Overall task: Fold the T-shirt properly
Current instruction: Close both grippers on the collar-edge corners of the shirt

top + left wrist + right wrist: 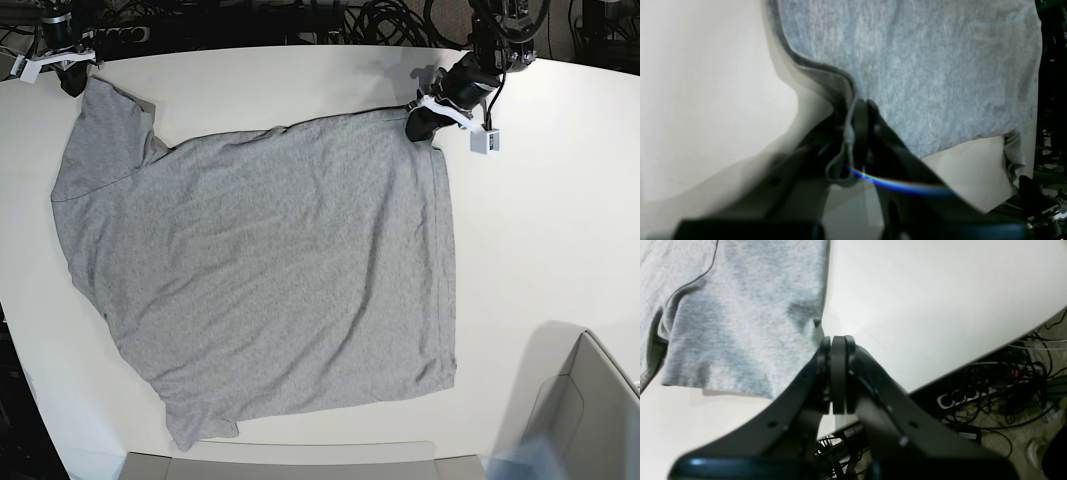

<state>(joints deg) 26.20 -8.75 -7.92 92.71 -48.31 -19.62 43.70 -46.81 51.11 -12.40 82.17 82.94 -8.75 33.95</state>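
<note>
Closest to the lens in the left wrist view is the left tool [862, 113], pinched together with a ridge of the T-shirt [923, 66] hem bunched between its tips, so it looks clamped on the fabric. Over on the other arm, the right tool [838, 346] is also shut tight, sitting right at the shirt's edge, but honestly I can't see cloth between the tips, so it might have closed on just a sliver or on nothing at all.

From the base view the grey shirt lies spread on the white desk [560, 230], plain side up, mostly flat, with one sleeve near the front edge and the two arms at the far corners.

What could go wrong, in my opinion:
- If the right side has only a thread's worth of fabric, it'll slip out once the arms lift, and the shirt swings lopsided from the left grip.
- The left pinch is on a bunched fold, so a crease could get dragged into the fold line.
- That corner sits close to the desk's rim, so loose fabric could slide off.
</note>
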